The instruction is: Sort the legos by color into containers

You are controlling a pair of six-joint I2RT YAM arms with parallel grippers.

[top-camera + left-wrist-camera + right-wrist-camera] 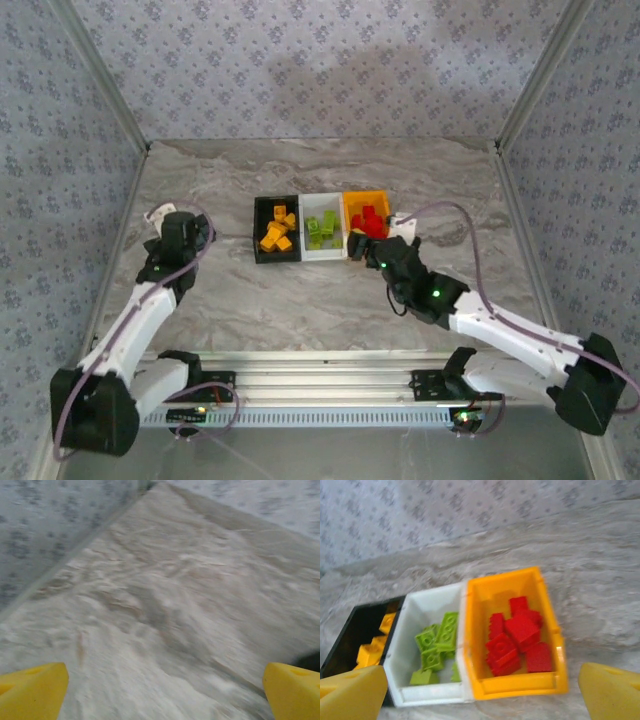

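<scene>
Three joined bins stand in a row mid-table. The black bin (261, 232) (355, 625) holds orange-yellow legos (277, 232) (371, 652). Lime green legos (322, 230) (437, 642) lie in the white bin (322, 251) (420, 607). The orange-yellow bin (352, 205) (520, 685) holds red legos (369, 222) (517, 637). My right gripper (362, 247) (482, 700) hovers at the near side of the orange-yellow bin, open and empty. My left gripper (157, 218) (165, 695) is open over bare table to the left of the bins, nothing between its yellow fingers (32, 690).
The marble-patterned table (320, 170) is fenced by patterned walls (60, 150) with metal corner posts (105, 90). A cable (470, 240) loops from the right arm. A metal rail (330, 365) runs along the near edge between the arm bases.
</scene>
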